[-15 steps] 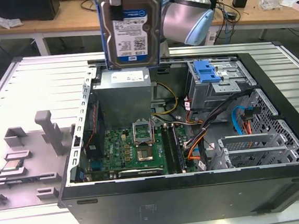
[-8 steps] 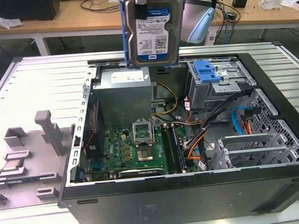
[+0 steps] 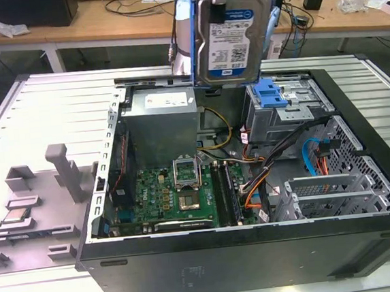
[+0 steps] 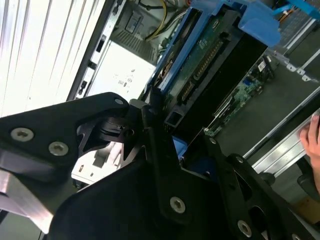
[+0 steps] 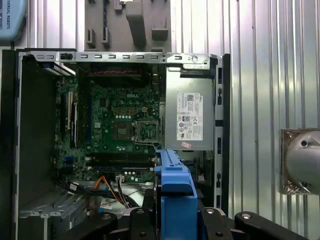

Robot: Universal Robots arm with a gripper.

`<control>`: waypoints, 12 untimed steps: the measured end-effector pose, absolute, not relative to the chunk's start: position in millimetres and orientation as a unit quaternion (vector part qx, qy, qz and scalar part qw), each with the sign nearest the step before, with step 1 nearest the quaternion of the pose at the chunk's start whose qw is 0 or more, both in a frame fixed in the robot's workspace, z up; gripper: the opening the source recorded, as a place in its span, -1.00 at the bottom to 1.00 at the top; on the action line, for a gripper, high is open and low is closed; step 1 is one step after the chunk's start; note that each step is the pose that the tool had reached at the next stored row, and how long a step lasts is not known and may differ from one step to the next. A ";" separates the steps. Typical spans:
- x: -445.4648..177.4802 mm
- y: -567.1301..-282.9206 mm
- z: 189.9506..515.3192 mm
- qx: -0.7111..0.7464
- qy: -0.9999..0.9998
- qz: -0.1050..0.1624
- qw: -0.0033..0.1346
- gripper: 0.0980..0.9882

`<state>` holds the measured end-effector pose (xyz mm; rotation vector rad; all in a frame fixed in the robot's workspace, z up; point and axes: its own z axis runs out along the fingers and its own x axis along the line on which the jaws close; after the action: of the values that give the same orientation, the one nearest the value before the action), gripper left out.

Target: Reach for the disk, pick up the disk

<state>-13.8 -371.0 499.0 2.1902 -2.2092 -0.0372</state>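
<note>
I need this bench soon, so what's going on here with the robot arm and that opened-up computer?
The arm's hand is shut on the flat rectangular silver metal hard drive, the one with a white-and-blue label and a blue plastic frame along its edges. It grips the drive by that frame. In the exterior view the drive hangs upright above the open black computer case and appears lifted clear of it. The pick-up looks done.
</note>
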 end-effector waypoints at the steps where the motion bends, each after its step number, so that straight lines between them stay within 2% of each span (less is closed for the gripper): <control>1: -10.7 -371.0 499.0 0.704 -0.710 -0.012 0.015 -0.40; 12: 1.8 -373.6 499.0 0.704 -0.710 -0.012 0.015 -0.40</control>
<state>1.8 -373.6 499.0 2.1903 -2.2091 -0.0373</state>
